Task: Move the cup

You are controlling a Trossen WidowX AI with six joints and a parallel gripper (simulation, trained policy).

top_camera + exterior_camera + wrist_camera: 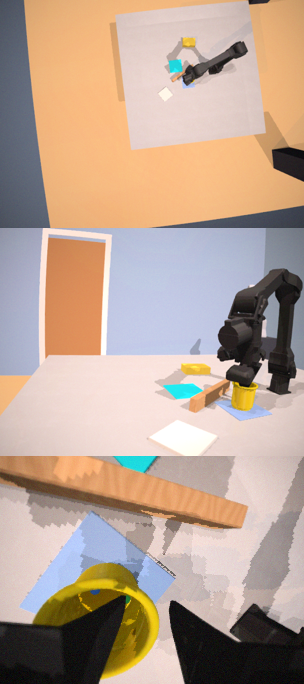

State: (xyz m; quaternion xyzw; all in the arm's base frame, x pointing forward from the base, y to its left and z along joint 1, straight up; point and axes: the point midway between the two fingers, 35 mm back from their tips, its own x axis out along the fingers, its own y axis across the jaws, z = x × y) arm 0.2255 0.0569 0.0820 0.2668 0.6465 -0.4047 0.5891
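Nearby, a wooden bar [176,76] [210,395] [125,493] between cup [193,81] [242,397] [150,621] and cyan pad [175,65] [184,391] [137,462] (jaws partly open, nothing gripped).

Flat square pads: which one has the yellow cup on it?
The light blue pad, beside the wooden bar; the cyan pad bears no cup.

1. The black tapered pincer [148,603] stands open, its left-hand finger in the picture over the round yellow cup [150,621], the other outside the rim.
2. Blue and green marbles [95,591] show inside the cup.
3. Beyond the fingertips lies the flat blue square pad [92,543].
4. Farther out runs the long wooden bar [150,498], with the flat cyan pad [137,462] past it.
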